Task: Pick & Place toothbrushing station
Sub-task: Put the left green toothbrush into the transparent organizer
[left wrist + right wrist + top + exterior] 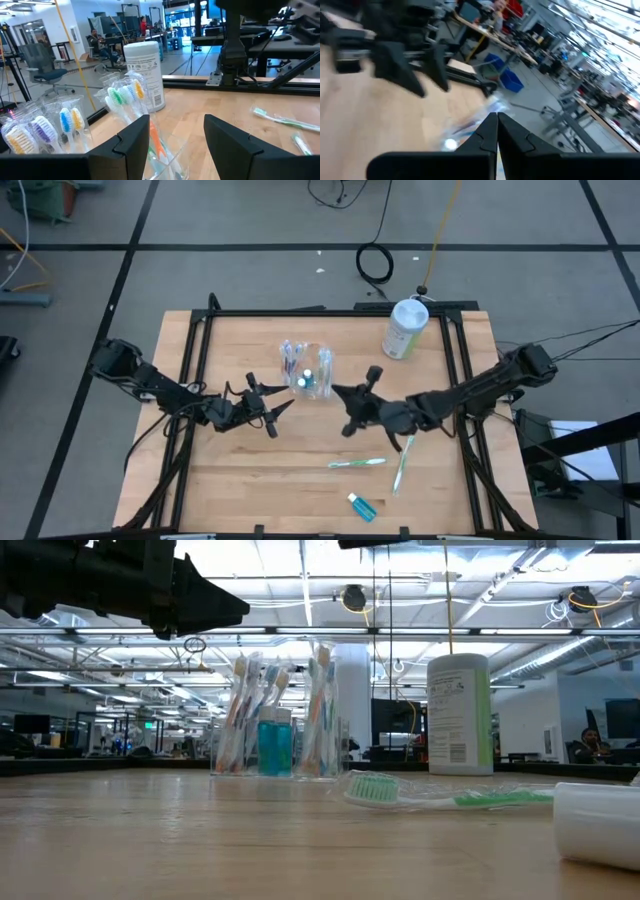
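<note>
The toothbrushing station (308,370) is a see-through holder with several toothbrushes and two small blue bottles standing in it. It stands upright on the wood, left of the table's middle, and also shows in the low view (275,720). My left gripper (278,418) is level and open at the holder's near left. In its wrist view the brushes (125,97) stand just past its fingers (132,142), apart from them. My right gripper (336,390) is shut and empty, raised above the table by the holder's right side; its shut fingertips (496,122) point toward the blurred holder.
A tall white-and-green canister (405,328) stands at the far right. Two green toothbrushes (357,463) (402,465) and a small tube (362,507) lie on the wood near the front edge. A black frame (330,311) borders the table.
</note>
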